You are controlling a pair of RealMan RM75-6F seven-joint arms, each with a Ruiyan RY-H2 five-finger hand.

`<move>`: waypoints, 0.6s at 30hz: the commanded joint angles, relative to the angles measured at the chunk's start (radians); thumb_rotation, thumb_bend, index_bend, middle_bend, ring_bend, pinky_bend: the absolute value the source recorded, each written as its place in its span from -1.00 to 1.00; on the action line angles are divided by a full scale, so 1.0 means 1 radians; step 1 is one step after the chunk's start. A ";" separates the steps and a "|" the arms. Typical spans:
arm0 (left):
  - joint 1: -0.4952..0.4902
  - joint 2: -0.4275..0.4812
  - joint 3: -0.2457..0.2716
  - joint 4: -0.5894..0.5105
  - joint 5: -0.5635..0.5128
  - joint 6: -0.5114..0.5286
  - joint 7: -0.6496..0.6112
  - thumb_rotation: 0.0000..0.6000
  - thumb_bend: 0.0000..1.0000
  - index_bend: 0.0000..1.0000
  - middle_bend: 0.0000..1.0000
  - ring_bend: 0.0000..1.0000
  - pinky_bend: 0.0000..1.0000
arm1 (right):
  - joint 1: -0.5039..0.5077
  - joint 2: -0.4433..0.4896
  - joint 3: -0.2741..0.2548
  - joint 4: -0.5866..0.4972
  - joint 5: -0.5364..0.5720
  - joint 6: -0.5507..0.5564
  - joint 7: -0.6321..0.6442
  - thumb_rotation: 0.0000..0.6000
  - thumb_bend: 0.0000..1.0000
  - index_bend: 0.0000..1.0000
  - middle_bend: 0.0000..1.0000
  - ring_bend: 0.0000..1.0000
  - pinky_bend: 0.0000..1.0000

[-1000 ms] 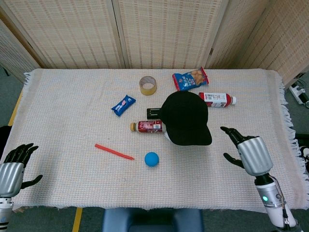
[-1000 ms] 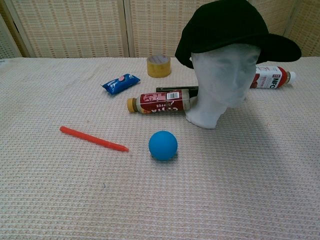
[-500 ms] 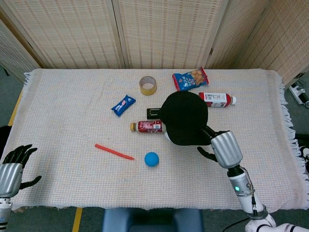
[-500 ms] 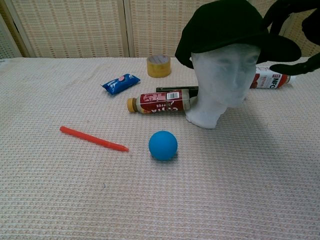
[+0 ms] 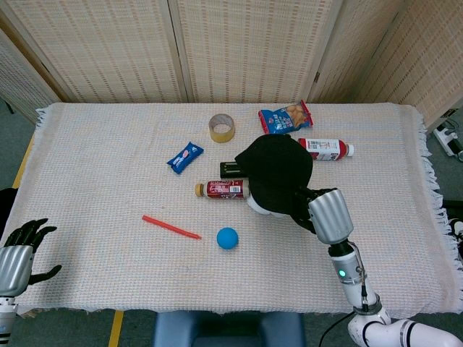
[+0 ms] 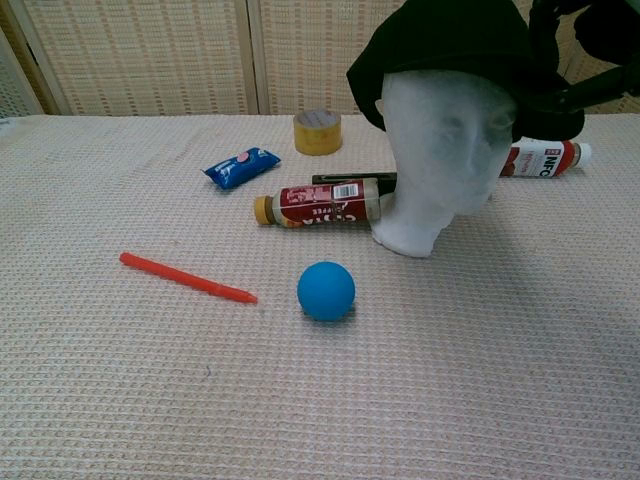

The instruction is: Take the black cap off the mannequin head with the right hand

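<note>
Head view: right robot hand (image 5: pixel 318 210) grips brim of black cap (image 5: pixel 277 168), lifted on mannequin head (image 6: pixel 440 150); left robot hand (image 5: pixel 18 249) open, lower left.

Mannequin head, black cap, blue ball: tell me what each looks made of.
Mannequin head: probably white foam, polystyrene-like; the surface is matte and faintly grainy.
Black cap: seemingly soft fabric; it is dull, without shine, and its brim bends where the right hand grips it.
Blue ball: likely rubber or dense foam; it is smooth and evenly matte, but the look leaves that open.
</note>
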 commanded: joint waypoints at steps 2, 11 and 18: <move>0.000 0.001 0.000 0.000 -0.004 -0.005 -0.002 1.00 -0.84 -0.43 -0.64 -0.72 -0.60 | 0.014 -0.011 0.004 0.025 -0.015 0.018 0.011 1.00 -0.08 0.65 0.46 0.87 1.00; -0.005 -0.001 -0.001 0.002 -0.008 -0.017 -0.003 1.00 -0.85 -0.45 -0.64 -0.72 -0.60 | 0.044 -0.006 0.041 0.069 -0.030 0.061 0.009 1.00 0.06 0.72 0.50 0.90 1.00; -0.011 -0.005 -0.002 0.001 -0.007 -0.024 0.003 1.00 -0.84 -0.45 -0.64 -0.72 -0.61 | 0.088 0.035 0.103 0.080 0.005 0.042 -0.009 1.00 0.08 0.72 0.50 0.90 1.00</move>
